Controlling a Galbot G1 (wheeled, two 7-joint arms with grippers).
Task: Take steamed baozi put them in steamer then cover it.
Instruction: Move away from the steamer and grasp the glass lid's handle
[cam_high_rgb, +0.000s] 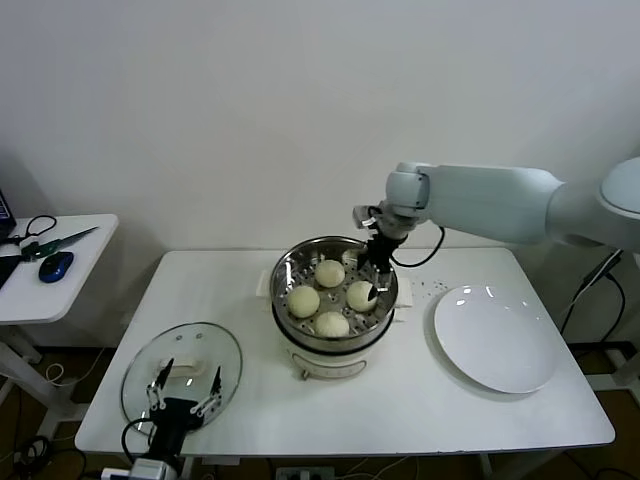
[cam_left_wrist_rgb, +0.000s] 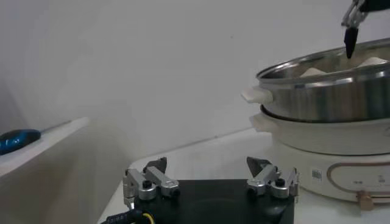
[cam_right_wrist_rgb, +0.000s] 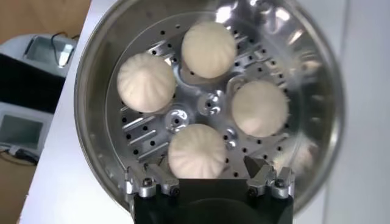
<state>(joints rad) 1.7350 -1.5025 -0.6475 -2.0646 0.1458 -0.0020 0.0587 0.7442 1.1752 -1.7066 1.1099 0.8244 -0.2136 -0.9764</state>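
Observation:
The steamer (cam_high_rgb: 288, 265) stands mid-table on its white pot base. Four cream-white baozi (cam_high_rgb: 304, 300) lie in its perforated basket, also in the right wrist view (cam_right_wrist_rgb: 146, 82). My right gripper (cam_high_rgb: 376, 280) hangs open and empty just above the basket's right side, over one baozi (cam_right_wrist_rgb: 196, 151), its jaws spread wider than the bun (cam_right_wrist_rgb: 206, 175). The glass cover (cam_high_rgb: 222, 352) with its white handle lies flat at the table's front left. My left gripper (cam_high_rgb: 182, 388) is open and empty well above the table.
A flat white plate (cam_high_rgb: 495, 338) lies bare on the table's right. A small side table (cam_high_rgb: 55, 265) at far left holds a blue mouse and scissors. The steamer's side handle (cam_left_wrist_rgb: 256, 95) shows in the left wrist view.

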